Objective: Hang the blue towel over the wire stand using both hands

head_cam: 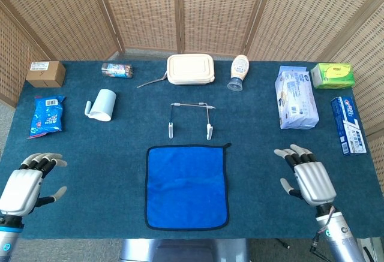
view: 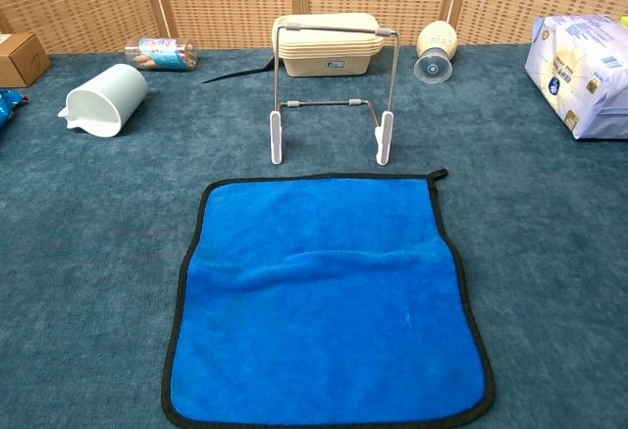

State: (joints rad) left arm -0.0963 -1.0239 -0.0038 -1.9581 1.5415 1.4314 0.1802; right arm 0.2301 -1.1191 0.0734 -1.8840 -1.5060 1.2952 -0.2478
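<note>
The blue towel (head_cam: 186,187) lies spread flat on the counter (head_cam: 252,148), between the left robot hand (head_cam: 25,184) and the right robot hand (head_cam: 308,177), apart from both. Its black-edged border shows on all sides, with a small loop at the far corner on the right robot hand's side. A shallow crease crosses its middle in the chest view.

The wire stand (head_cam: 191,119) stands upright just beyond the towel's far edge, further from both robot hands than the towel, resting on two white feet and not touching the cloth.

Both robot hands hover over the near part of the counter, palms down, fingers extended and spread, holding nothing. Neither appears in the chest view.

Objects beyond the right robot hand:
- a white-and-blue soft package (head_cam: 296,97);
- a long blue-and-white box (head_cam: 347,125), towards the counter's edge;
- a green box (head_cam: 332,75), at the far corner.

Objects beyond the wire stand:
- a cream lidded container (head_cam: 190,69), with a dark utensil (head_cam: 151,81) beside it;
- a squeeze bottle (head_cam: 239,71), lying on its side.

Objects beyond the left robot hand:
- a pale jug (head_cam: 102,104), lying on its side;
- a blue snack bag (head_cam: 47,115);
- a cardboard box (head_cam: 45,73), at the far corner;
- a small clear tube (head_cam: 117,70) near the far edge.
</note>
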